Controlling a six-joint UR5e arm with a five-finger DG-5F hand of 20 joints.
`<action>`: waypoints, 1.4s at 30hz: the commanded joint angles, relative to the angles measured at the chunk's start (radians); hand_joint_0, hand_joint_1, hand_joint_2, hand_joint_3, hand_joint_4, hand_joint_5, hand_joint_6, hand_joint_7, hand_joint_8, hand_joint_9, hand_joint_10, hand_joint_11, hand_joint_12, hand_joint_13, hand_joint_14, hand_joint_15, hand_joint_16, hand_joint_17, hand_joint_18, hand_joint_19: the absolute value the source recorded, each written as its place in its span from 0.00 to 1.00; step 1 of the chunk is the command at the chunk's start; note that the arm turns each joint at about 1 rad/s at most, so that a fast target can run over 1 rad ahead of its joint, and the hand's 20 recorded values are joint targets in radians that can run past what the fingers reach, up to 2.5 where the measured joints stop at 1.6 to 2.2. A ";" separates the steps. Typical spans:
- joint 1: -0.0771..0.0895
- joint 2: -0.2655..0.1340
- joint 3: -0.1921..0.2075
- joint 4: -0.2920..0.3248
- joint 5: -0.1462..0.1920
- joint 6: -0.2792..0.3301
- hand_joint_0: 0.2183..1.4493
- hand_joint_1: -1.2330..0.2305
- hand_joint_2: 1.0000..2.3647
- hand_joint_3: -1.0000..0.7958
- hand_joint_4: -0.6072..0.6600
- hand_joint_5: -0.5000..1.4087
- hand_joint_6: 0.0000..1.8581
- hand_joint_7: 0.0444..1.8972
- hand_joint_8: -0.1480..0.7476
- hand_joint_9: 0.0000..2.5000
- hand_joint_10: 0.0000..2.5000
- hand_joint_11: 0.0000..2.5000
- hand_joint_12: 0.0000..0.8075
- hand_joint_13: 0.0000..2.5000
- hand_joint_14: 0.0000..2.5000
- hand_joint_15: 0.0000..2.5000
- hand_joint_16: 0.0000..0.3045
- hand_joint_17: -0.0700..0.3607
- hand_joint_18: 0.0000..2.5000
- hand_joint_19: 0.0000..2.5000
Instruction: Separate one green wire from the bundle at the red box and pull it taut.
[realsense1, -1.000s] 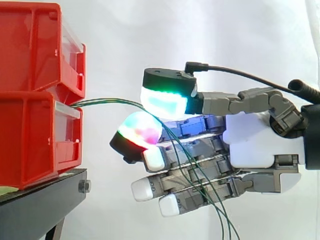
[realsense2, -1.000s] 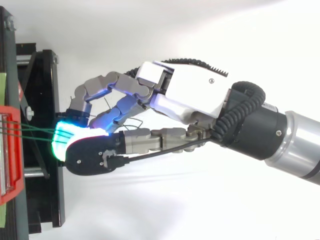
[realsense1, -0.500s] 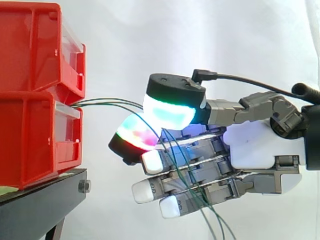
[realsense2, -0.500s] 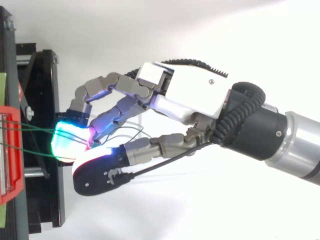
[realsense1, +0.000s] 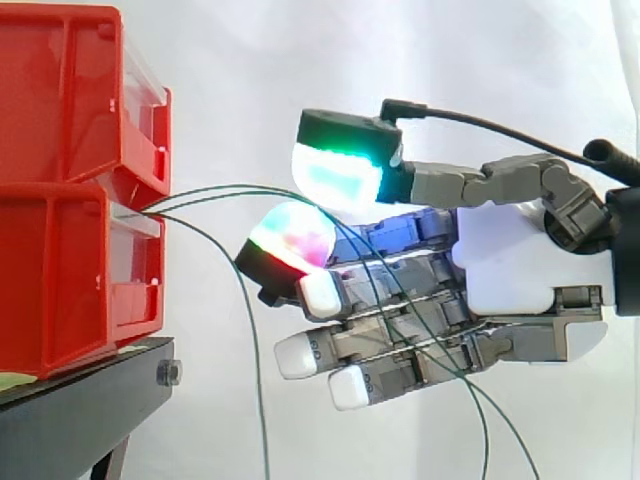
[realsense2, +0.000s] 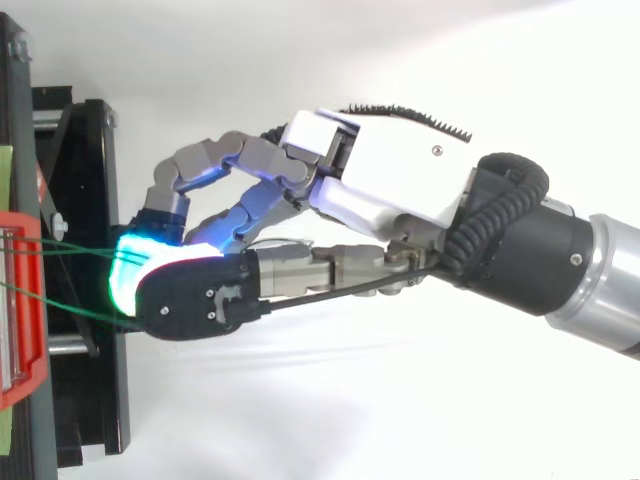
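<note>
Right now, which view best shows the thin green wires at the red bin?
Side view: the thin green wires arc from the red plastic bin, one hanging free, others crossing the robot hand. Top view catches short stretches beside the bin.

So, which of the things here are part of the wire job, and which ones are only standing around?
Part of the job: thin green wires; lower red plastic bin, where they come out; white and grey robot hand.

Only standing around: upper red plastic bin; black metal stand; white curtain.
</note>
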 joint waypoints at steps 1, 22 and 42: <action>-0.001 0.000 0.000 -0.004 0.000 0.000 0.31 0.39 0.01 0.44 0.56 0.17 0.48 0.52 0.47 0.39 0.01 0.25 0.46 0.33 0.01 0.15 0.16 0.41 0.31 0.19; -0.017 0.000 0.000 0.001 0.000 -0.026 0.30 0.48 0.01 0.40 0.57 0.17 0.48 0.52 0.48 0.40 0.01 0.25 0.47 0.33 0.01 0.15 0.16 0.41 0.30 0.20; -0.023 0.002 0.000 -0.002 0.000 -0.031 0.36 0.26 0.01 0.36 0.53 0.16 0.49 0.47 0.45 0.37 0.01 0.26 0.45 0.31 0.01 0.15 0.16 0.41 0.29 0.18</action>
